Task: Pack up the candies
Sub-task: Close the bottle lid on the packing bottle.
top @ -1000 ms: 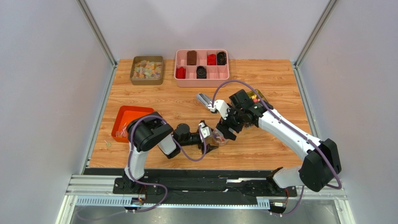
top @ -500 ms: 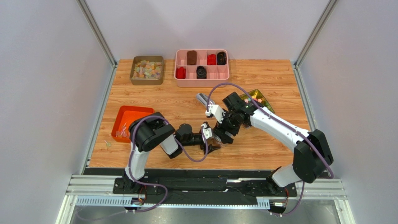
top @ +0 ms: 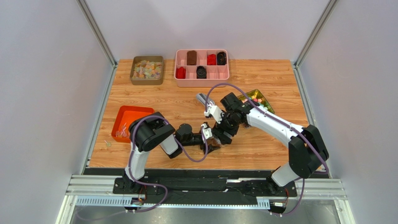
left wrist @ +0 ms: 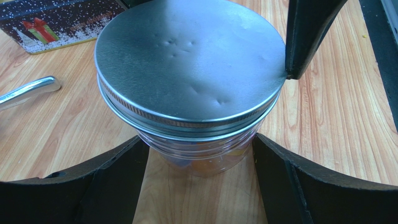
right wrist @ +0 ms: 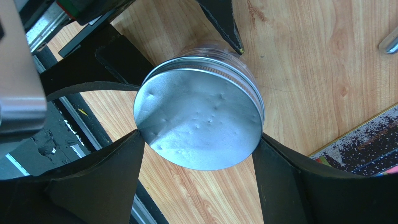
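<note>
Metal lid (right wrist: 198, 119) of clear jar (left wrist: 201, 151) is gripped at its rim by right hand (right wrist: 198, 137); jar body is clamped by left hand (left wrist: 198, 142), jar stood upright on tabletop (left wrist: 327, 116).

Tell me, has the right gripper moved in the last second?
Yes. The right gripper went down, uncovering more of the green tray that its arm partly hid before.

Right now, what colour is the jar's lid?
The lid is dull silver; left wrist view.

Reaching inward from both sides, nearly touching
Holding left gripper (left wrist: 201, 156) low and level, right gripper (right wrist: 198, 154) tipped down above it, fingers (right wrist: 107, 186) clamped wide
</note>
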You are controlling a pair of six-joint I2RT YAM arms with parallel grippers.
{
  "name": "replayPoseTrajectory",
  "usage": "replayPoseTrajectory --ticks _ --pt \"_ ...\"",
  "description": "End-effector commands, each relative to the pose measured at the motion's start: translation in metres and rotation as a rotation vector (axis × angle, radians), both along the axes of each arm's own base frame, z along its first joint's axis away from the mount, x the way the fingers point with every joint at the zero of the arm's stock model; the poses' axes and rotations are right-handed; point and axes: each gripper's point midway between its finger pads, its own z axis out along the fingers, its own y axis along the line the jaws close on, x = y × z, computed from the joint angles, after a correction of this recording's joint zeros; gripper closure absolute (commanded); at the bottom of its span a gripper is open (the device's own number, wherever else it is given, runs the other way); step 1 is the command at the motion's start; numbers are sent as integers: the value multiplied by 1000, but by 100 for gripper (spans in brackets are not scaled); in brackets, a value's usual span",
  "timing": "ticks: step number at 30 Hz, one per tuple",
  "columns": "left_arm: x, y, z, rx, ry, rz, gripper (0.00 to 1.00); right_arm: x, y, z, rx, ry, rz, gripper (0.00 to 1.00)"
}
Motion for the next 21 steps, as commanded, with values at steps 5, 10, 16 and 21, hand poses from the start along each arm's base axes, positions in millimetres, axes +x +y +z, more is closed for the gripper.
replayPoseTrajectory --ticks 5,10,16,21 --pt "6 -13 49 -158 -166 -16 12 15 10 -7 -1 -19 -25 56" --pt "7 -13 49 -157 -171 -12 13 15 7 -8 -25 -12 -33 55" --pt "8 -12 50 -157 -175 -6 12 11 3 -8 -34 4 -37 51" --pt "9 -12 50 -157 -174 -1 12 12 3 -13 -38 0 -42 47"
